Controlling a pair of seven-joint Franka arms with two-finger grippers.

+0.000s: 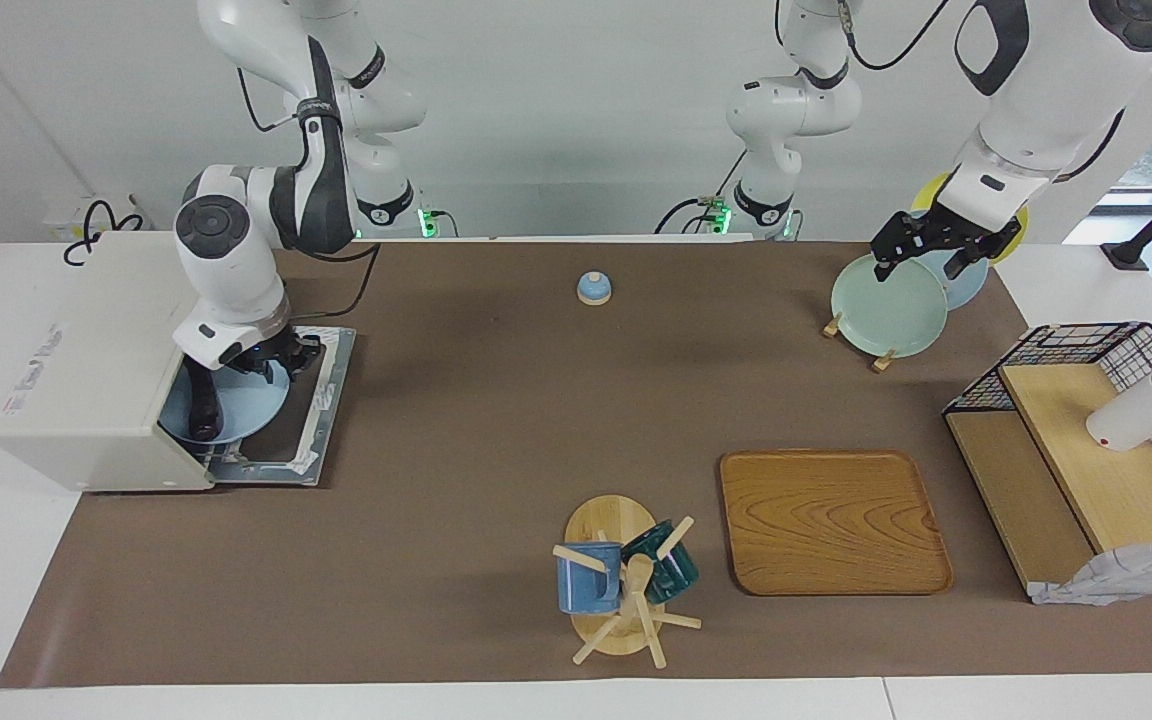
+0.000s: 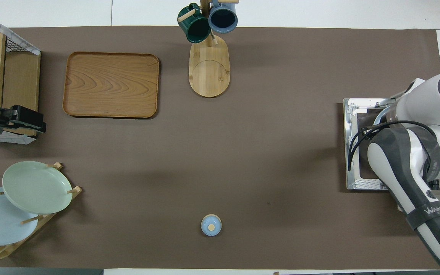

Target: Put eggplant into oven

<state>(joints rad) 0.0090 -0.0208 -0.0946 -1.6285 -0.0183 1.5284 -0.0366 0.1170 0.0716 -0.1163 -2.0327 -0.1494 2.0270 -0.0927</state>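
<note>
The off-white oven (image 1: 86, 400) stands at the right arm's end of the table, with its door (image 1: 324, 420) folded down flat. A light blue plate (image 1: 254, 408) lies half in the opening, above the door. The dark slender eggplant (image 1: 200, 405) lies on the plate just inside the opening. My right gripper (image 1: 286, 362) is low at the plate's outer rim. In the overhead view the right arm hides the eggplant and most of the plate, and only the door (image 2: 357, 152) and a bit of the plate's rim show. My left gripper (image 1: 921, 262) hangs open and empty over the plate rack; it also shows in the overhead view (image 2: 25, 120).
A plate rack holds a green plate (image 1: 888, 305) and others. A wooden tray (image 1: 831, 520) and a mug tree (image 1: 626, 580) sit farther from the robots. A small blue lidded pot (image 1: 593, 288) sits nearer the robots. A wire shelf (image 1: 1086, 440) holds a white cup (image 1: 1136, 412).
</note>
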